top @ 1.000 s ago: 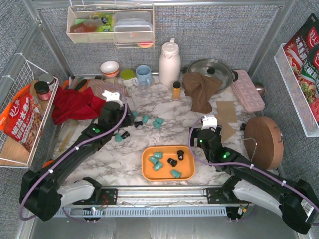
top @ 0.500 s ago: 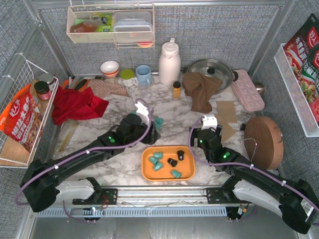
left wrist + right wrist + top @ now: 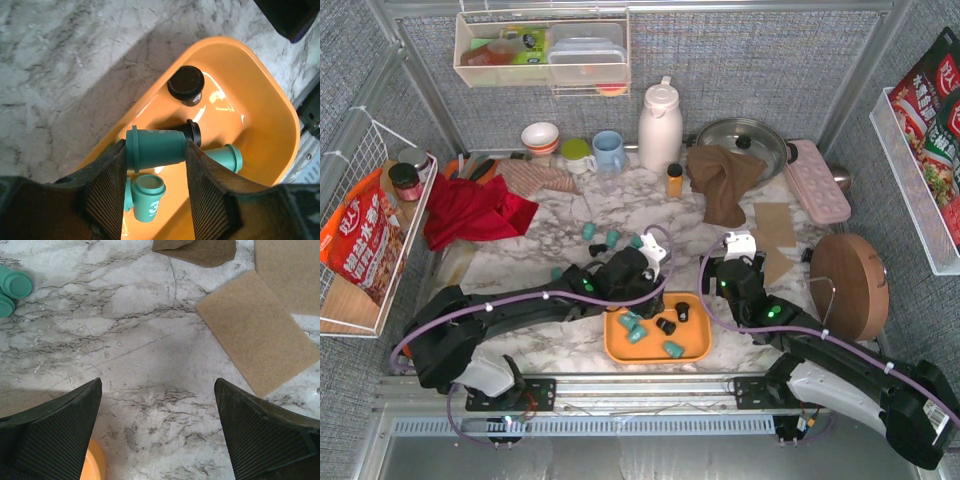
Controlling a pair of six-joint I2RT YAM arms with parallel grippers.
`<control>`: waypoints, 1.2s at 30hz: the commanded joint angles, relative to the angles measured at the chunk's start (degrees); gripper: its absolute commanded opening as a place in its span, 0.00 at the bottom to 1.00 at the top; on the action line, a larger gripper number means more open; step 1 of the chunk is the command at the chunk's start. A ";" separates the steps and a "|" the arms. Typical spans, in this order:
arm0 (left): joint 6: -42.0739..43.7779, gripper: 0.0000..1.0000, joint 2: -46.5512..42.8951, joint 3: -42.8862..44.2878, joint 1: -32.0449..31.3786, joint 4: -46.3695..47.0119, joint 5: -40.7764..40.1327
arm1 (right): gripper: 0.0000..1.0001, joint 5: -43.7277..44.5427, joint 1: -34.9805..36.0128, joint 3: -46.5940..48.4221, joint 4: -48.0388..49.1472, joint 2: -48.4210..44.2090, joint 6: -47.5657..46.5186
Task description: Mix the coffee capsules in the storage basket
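The marble table [image 3: 570,338] carries the basket [image 3: 612,347], loose capsules [image 3: 588,231] (mostly teal) behind it, a red cloth [image 3: 470,212], a brown cloth [image 3: 722,180], a jug [image 3: 660,125] and a cup [image 3: 608,150].

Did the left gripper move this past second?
Yes. The left gripper, gripping a teal capsule, swung right from beside the red cloth to the shallow orange plastic tray.
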 commanded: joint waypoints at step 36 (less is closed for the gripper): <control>-4.73 0.99 -42.60 -12.09 -2.81 -13.93 -50.61 | 0.79 -24.10 2.09 22.82 -6.20 21.88 -4.12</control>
